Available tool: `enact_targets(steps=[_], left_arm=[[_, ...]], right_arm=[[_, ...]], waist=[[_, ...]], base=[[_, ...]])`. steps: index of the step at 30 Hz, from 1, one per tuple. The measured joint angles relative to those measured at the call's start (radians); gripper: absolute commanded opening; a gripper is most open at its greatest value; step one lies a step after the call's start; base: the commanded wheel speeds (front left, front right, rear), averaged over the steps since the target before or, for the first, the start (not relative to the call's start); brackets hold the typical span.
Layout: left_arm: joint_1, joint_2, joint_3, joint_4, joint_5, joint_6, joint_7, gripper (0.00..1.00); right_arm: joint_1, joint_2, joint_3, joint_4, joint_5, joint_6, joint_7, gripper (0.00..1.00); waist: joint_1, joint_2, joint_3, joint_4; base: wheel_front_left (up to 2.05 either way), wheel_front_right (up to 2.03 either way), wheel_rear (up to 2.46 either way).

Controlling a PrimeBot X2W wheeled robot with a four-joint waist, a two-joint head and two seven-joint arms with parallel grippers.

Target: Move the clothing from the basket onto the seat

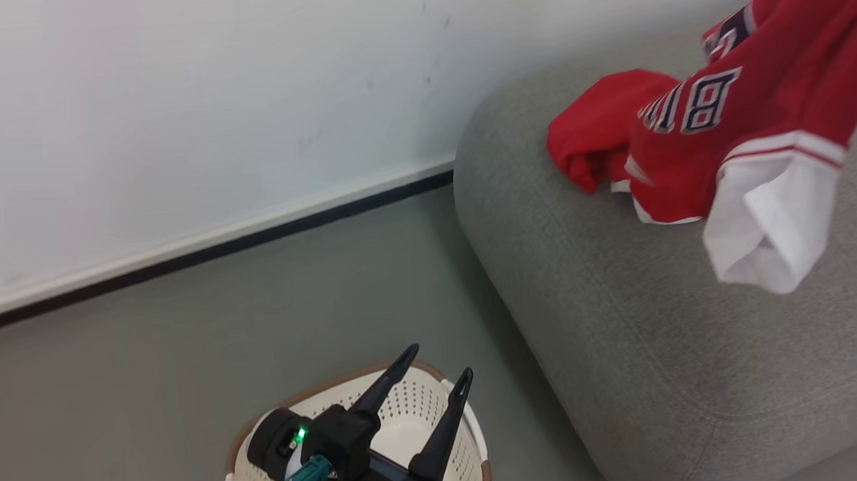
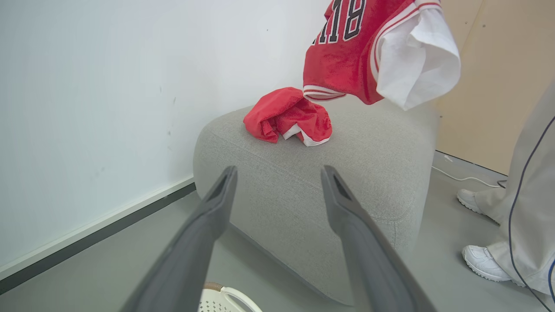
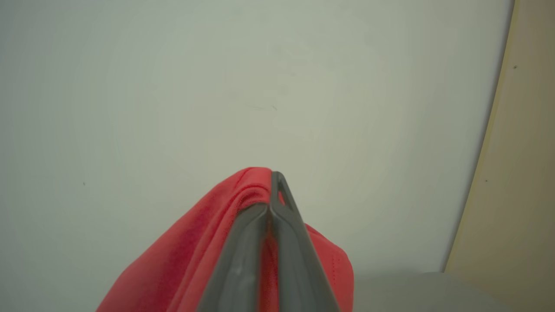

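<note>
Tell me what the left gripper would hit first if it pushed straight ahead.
The left gripper would likely meet the sofa at its rounded front edge, below the crumpled red garment; depth unclear.

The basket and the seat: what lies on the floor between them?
Nothing: in the head view a bare strip of grey floor separates the basket from the seat.

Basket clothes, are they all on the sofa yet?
Nearly. One crumpled red garment already lies on the seat. The right gripper is shut on a red jersey hanging above the seat; lowering and releasing it remains. The basket, where visible under the open left gripper, shows no clothing.
</note>
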Motion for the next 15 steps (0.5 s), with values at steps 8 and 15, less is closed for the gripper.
enact_targets(steps=[8, 15], left_arm=[[-0.066, 0.021, 0.002, -0.070, 0.034, 0.000, 0.026, 1.00], [-0.116, 0.024, -0.006, -0.125, 0.062, 0.000, 0.044, 1.00]], right_arm=[[-0.093, -0.092, -0.072, 0.100, 0.003, -0.010, 0.021, 0.00], [-0.118, -0.126, -0.085, 0.142, -0.001, -0.037, 0.031, 0.00]], waist=[[0.0001, 0.0001, 0.100, 0.054], [0.0000, 0.0001, 0.192, 0.096]], base=[[0.00, 0.00, 0.00], [0.00, 0.00, 0.00]])
